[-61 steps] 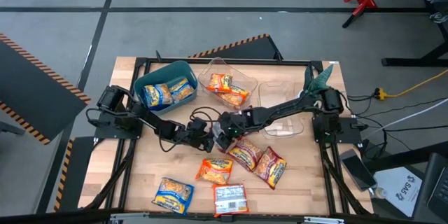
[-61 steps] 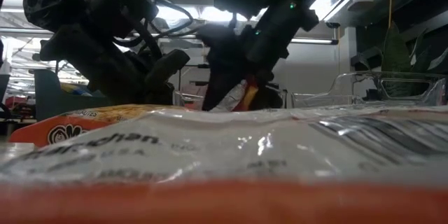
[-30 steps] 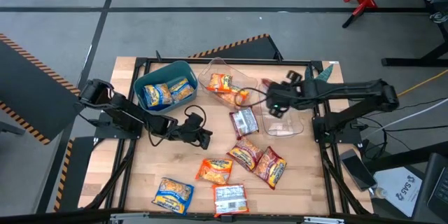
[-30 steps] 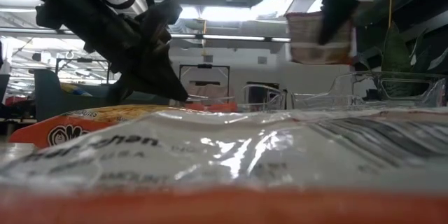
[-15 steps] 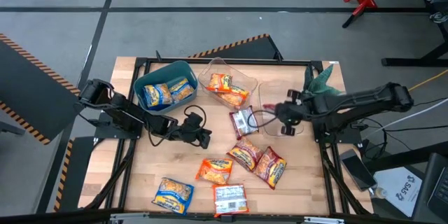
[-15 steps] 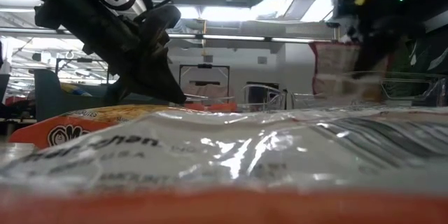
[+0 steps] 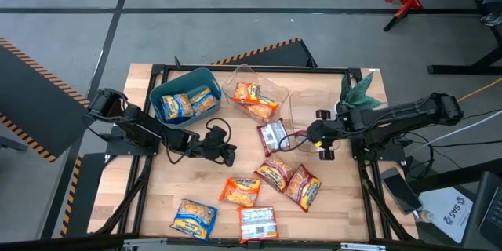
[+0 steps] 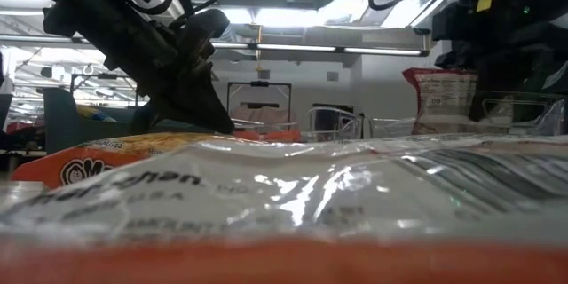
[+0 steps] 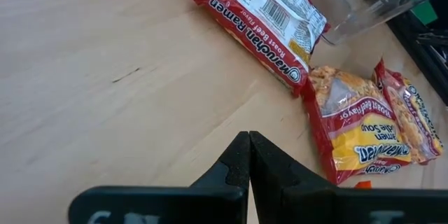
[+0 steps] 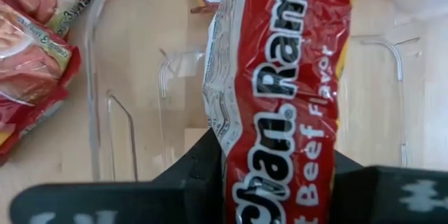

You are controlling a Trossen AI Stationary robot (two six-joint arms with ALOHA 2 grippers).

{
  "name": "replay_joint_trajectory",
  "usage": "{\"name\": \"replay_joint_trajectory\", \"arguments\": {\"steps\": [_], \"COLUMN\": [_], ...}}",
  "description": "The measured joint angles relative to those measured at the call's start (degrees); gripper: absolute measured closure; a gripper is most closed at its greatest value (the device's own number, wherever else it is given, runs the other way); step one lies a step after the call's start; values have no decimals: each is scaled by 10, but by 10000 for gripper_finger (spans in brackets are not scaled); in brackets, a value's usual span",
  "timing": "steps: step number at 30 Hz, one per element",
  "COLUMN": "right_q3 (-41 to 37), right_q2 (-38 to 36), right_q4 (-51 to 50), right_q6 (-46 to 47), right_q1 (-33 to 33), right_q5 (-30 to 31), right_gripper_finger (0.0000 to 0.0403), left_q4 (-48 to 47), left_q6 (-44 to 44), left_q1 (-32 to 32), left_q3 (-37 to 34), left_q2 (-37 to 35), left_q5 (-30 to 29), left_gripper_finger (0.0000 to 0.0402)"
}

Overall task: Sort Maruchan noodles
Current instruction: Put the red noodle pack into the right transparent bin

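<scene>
Right gripper [image 7: 315, 133] clamped on a red Roast Beef ramen packet [image 10: 280, 77]; the wrist view shows the packet pinched between its fingers. A second ago this gripper was higher and farther back over the clear containers with the packet dangling; it has since come down and forward, and now sits over the clear empty container [image 7: 323, 145] on the right side of the table. In the low view the held packet [image 8: 441, 98] hangs upright above that container's rim.

Left gripper [image 7: 228, 155] fingers pressed fully together, holding nothing, low over bare wood left of centre. No change in its pose over the last second.

On the table near it: another red beef packet [image 7: 272, 136] lies flat at mid-table, back side up, just beside the edge of the empty container. Two red-yellow packets [image 7: 289, 179] lie side by side nearer the front, touching. An orange packet [image 7: 241, 190] lies left of them, a blue-yellow packet [image 7: 194, 218] at front left, and a red-white packet [image 7: 257, 223] at the front edge, close to the low camera and filling most of its view.

Teal bin [image 7: 161, 90] at back left holds blue-yellow packets [image 7: 188, 102]. The middle clear container [image 7: 239, 73] holds orange packets [image 7: 252, 98].
</scene>
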Motion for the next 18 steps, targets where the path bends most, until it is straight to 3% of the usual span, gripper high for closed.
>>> {"name": "replay_joint_trajectory", "arguments": {"steps": [6,13,18], "right_q3": [0,0,0], "right_q2": [4,21,23], "right_q4": [-1,-6,-7], "right_q6": [-5,-11,-10], "right_q1": [0,0,0], "right_q5": [-1,-16,-16], "right_gripper_finger": [310,215,171], "left_q4": [0,0,1], "left_q6": [0,0,0], "left_q1": [0,0,0], "left_q3": [0,0,0], "left_q2": [0,0,0], "left_q5": [0,2,4], "left_gripper_finger": [401,401,401]}}
